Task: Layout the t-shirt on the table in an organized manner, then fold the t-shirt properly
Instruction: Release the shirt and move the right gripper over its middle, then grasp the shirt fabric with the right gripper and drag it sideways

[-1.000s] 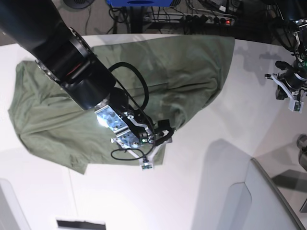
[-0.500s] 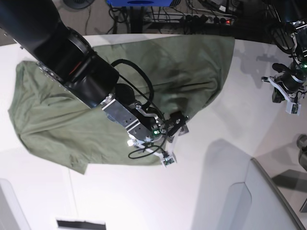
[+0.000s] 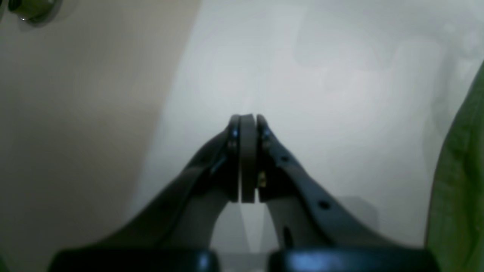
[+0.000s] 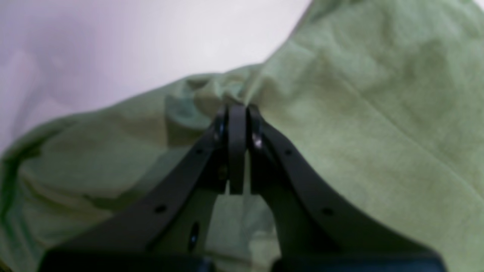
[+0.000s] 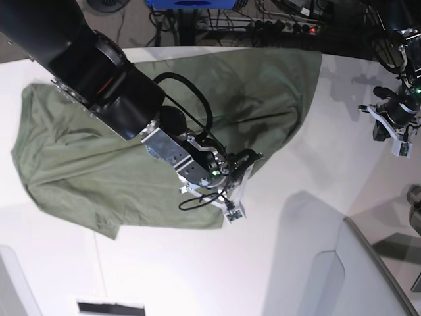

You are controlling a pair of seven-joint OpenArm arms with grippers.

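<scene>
My fingers [image 4: 237, 151] look like matt black plastic; the t-shirt [image 4: 340, 113] is soft, wrinkly olive cloth; the desk [image 5: 289, 263] is smooth white, faintly glossy at 5 o'clock

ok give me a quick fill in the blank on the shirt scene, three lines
1. The right end effector is shut on the ____ of the t-shirt.
2. The left end effector is shut and holds ____.
3. The t-shirt lies on the white ____.

Missing words: edge; nothing; table
</scene>
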